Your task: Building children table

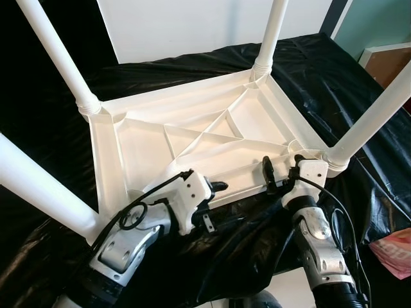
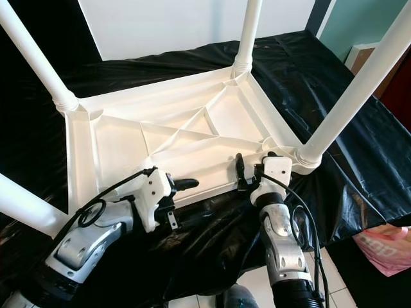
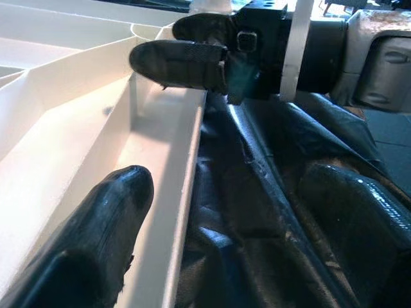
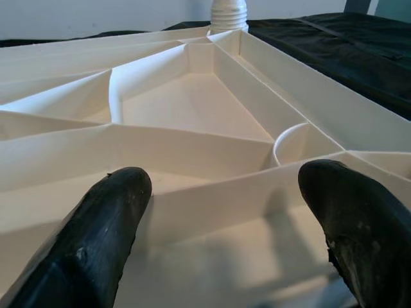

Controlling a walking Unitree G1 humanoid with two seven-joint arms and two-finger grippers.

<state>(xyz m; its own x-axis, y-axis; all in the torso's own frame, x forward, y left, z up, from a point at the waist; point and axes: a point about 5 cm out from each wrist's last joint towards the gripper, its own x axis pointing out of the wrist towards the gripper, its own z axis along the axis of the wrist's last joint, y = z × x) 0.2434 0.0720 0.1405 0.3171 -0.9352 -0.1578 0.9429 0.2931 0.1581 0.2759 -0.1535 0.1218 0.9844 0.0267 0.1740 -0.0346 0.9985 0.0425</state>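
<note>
White plastic children's table (image 1: 192, 138) lying upside down on a black plastic sheet (image 1: 321, 70), ribbed underside facing up, four white legs (image 1: 273, 32) standing up from the corner sockets. Left gripper (image 1: 215, 196) at the table's near rim, jaws parted wide: in the left wrist view one black finger (image 3: 96, 237) over the inner channel of the rim, the other (image 3: 359, 218) outside above the crumpled black sheet, the thin rim wall running between them; no visible clamping, nothing gripped. Straight ahead of those jaws along the same rim, the right gripper (image 3: 192, 54), its black fingers pointing back across the edge. Right gripper (image 1: 277, 174) also at the near rim, just beside the near right corner socket and its leg (image 1: 372, 119), jaws spread wide with fingers (image 4: 96, 237) side by side over the rim's flat channel, pointing across it; whether the tips touch the plastic cannot be told. Beyond the right jaws, the triangular rib compartments of the underside, a curved rib by the side wall, and at the far end the threaded base of the far leg (image 4: 228, 13). To the outside of the right arm, low on the floor, a pink bag (image 1: 395, 250).
</note>
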